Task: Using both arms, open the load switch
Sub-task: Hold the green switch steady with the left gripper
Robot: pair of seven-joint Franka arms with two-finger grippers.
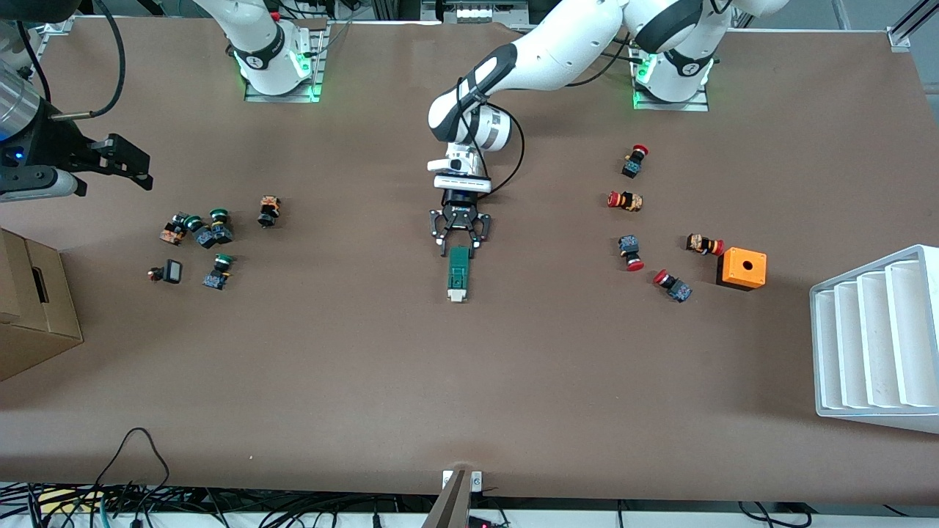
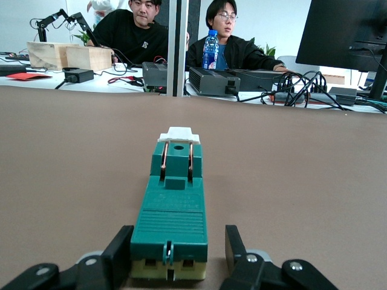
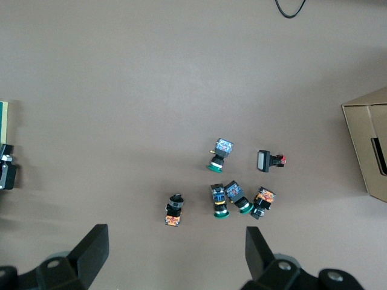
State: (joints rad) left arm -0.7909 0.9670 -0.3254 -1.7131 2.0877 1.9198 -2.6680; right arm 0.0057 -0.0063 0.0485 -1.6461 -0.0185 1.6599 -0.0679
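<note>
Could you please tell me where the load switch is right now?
The load switch lies mid-table in the front view, its farther end between the fingers of the left gripper, which have not yet closed on it.

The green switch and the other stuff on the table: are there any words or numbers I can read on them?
None can be read.
Load switch: ridges and copper clips, no lettering.
Push buttons: markings too small to read.
Orange box: a hole, no label.
Cardboard box: blank.

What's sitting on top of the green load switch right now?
Two copper loops stand on the load switch near its white end; nothing else rests on it. The left gripper brackets its other end with a finger on each side. Its underside, flat on the table, can't be seen.
</note>
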